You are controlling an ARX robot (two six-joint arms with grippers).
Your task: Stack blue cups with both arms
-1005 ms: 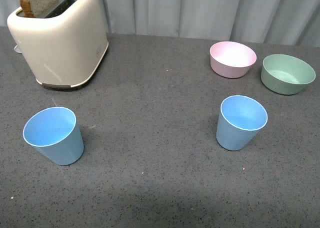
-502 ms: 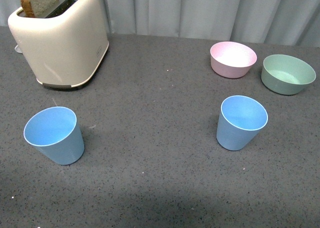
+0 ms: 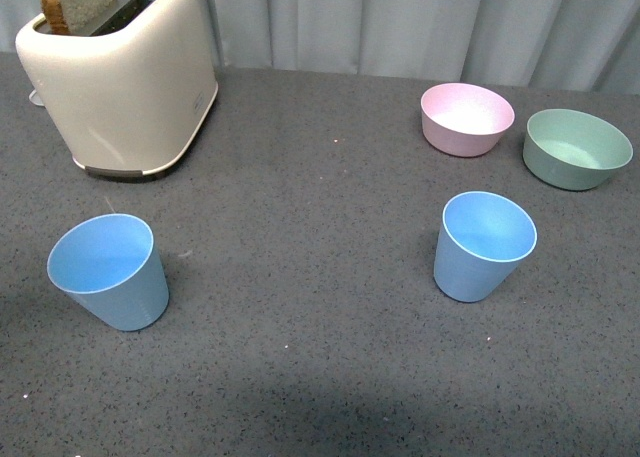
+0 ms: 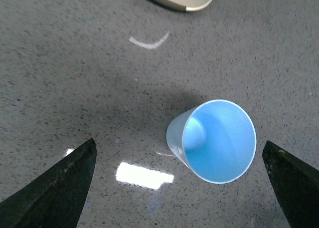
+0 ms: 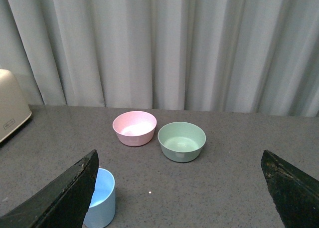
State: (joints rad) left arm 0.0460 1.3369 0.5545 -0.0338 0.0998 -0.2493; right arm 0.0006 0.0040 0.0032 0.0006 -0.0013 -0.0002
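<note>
You've got a speckled grey bench (image 3: 320, 167) and a glossy, rounded cream toaster (image 3: 120, 77) back left. The smooth tapered left cup (image 3: 108, 272) and right cup (image 3: 483, 245) stand upright, well apart. Your left pincer (image 4: 178, 143) hangs spread wide above the left cup, and the right pincer (image 5: 179, 153) is spread too, both empty.

Pastel pieces on speckled dark grey
Left cup (image 3: 108, 272) and right cup (image 3: 483, 245), 2 alike, are light blue; pink bowl (image 3: 465, 119), green bowl (image 3: 575, 149), cream toaster (image 3: 125, 77), brown toast (image 3: 75, 2); table (image 3: 320, 227) dark grey with fine pale flecks; curtain (image 3: 400, 22) plain pale grey.
</note>
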